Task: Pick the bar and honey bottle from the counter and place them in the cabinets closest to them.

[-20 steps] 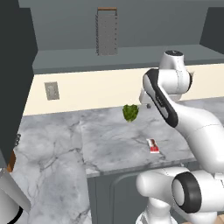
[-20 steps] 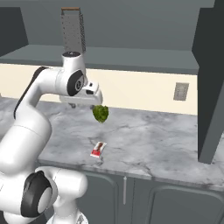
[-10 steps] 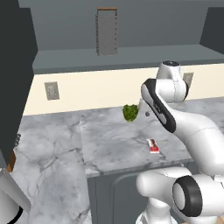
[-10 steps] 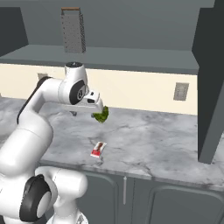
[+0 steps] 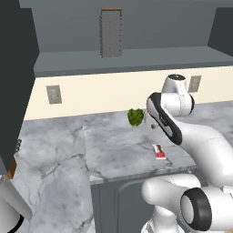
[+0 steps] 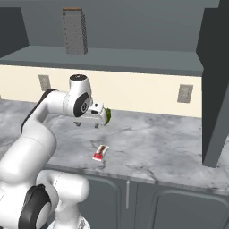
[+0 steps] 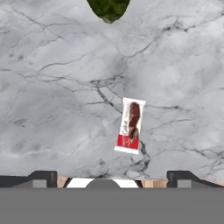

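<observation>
The bar (image 7: 130,125), a small red and white packet, lies flat on the marbled counter (image 7: 52,87). In the base views the bar (image 5: 159,151) (image 6: 100,152) rests near the counter's front edge. My gripper (image 6: 88,125) hangs above the counter (image 6: 156,143), pointing down, a little behind the bar and well clear of it. Its jaws are open and empty, with the two fingertips (image 7: 43,177) wide apart on either side of the bar in the hand view. Above, the wall cabinets (image 5: 136,59) stand open, showing a shelf. The honey bottle is out of view.
A green leafy lump (image 5: 135,117) (image 6: 106,116) sits on the counter just behind the gripper. A metal grater (image 5: 111,32) stands on the cabinet shelf. Dark open cabinet doors (image 6: 214,89) hang at the sides. Power sockets (image 5: 53,94) mark the cream wall.
The arm has folded down and the gripper has dropped a little toward the counter above the bar. The jaws stayed open. The bar and lump have not moved.
</observation>
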Tool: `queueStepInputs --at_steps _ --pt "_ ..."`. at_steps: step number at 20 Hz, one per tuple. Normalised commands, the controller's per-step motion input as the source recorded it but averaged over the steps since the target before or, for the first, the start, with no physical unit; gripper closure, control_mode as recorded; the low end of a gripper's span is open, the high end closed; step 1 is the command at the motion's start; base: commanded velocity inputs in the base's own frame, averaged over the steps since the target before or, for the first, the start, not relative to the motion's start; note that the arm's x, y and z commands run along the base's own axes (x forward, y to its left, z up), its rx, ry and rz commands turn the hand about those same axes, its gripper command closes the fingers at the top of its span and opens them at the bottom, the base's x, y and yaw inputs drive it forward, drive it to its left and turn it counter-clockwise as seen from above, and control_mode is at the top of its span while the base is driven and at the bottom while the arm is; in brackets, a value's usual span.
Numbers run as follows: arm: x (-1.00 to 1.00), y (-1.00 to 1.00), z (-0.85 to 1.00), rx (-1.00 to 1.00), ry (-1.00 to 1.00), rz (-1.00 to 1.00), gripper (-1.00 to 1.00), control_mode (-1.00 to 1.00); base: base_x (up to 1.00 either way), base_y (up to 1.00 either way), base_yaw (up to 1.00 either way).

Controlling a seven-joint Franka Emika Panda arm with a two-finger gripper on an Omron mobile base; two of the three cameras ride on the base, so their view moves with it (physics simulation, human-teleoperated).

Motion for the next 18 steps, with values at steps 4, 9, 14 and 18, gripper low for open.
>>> queueStepInputs --at_steps 4,9,14,18 --pt "0.0 -0.05 -0.32 0.0 0.0 0.0 -1.0 -1.0 0.0 0.0 0.0" --pt "0.0 -0.09 -0.3 0.0 0.0 0.0 -1.0 -1.0 0.0 0.0 0.0" --pt "0.0 -0.14 -0.27 0.0 -0.02 0.0 -1.0 -1.0 0.0 0.0 0.0" --pt "0.0 -0.11 -0.26 0.0 -0.02 0.0 -1.0 -1.0 0.0 0.0 0.0"
